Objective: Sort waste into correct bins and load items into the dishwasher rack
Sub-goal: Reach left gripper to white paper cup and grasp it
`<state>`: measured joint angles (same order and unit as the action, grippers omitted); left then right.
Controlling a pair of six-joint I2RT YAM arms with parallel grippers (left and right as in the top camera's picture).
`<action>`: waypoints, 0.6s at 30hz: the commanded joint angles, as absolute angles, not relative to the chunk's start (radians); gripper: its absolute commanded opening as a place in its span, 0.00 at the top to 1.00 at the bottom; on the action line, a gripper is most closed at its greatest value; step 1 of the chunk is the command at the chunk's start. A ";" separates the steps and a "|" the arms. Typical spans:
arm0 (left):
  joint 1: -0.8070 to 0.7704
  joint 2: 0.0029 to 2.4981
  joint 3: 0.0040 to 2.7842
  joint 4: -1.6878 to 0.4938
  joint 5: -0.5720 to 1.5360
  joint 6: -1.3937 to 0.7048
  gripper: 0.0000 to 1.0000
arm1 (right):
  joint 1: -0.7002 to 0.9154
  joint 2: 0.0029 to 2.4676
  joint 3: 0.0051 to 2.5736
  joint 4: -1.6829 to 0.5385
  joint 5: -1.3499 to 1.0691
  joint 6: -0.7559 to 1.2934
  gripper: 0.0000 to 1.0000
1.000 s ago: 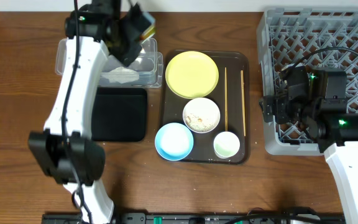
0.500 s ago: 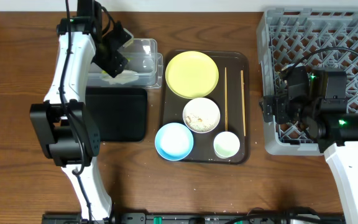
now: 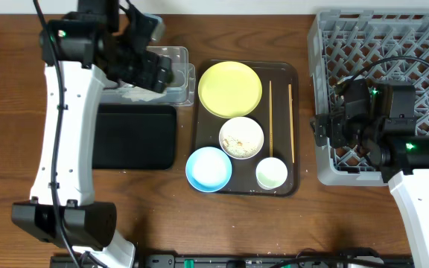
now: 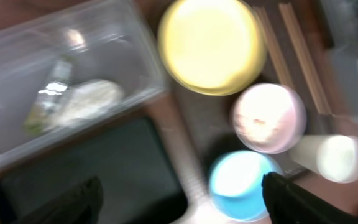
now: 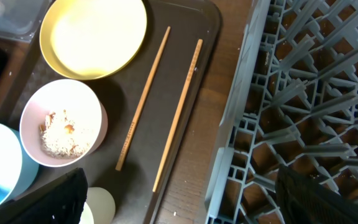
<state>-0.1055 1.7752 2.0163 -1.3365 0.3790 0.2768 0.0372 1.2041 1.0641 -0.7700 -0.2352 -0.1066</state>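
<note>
**Both grippers open, dishes all sitting on the brown tray**

Starting far left: the left gripper (image 4: 182,182) hangs over the clear tub (image 3: 176,56), fingers spread wide with nothing between them. That wrist view is pretty blurry. Inside the tub you can still make out a white lump (image 4: 93,101) with a greenish wrapper (image 4: 44,107) right beside it, at its 9 o'clock. The black tray (image 3: 136,138) sits just beside the tub at the tub's 6 o'clock. Can't tell if they actually touch.

Next over is the brown tray (image 3: 283,73). On it:
- The yellow plate (image 3: 230,89) is at 11 o'clock.
- The beige bowl (image 3: 241,138) is about dead centre, with rice scraps (image 5: 58,134) in the bottom.
- The blue bowl (image 3: 208,169) is at 7 o'clock, right up against the beige one.
- The white cup (image 3: 272,173) is at 5 o'clock.
- The two chopsticks (image 3: 270,119) lie flat along the 3 o'clock side, near each other but apart, running 12 to 6.

Far right, the grey rack (image 3: 393,45) stands on the wooden table (image 3: 21,186), at 3 o'clock from the brown tray with a strip of table between them. The right gripper (image 5: 180,190) hovers over the rack's 9 o'clock edge, fingers wide apart and holding nothing.
</note>
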 commanded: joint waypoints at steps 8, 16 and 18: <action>-0.392 1.817 1.755 -1.216 0.459 -0.057 0.26 | 0.044 1.209 1.077 -0.770 -0.236 -0.083 0.07; -0.588 1.818 1.510 -0.948 0.456 -0.257 0.31 | 0.044 1.209 1.077 -0.771 -0.237 -0.056 0.09; -0.619 1.818 1.490 -0.932 0.420 -0.295 0.32 | 0.044 1.209 1.077 -0.771 -0.237 -0.056 0.09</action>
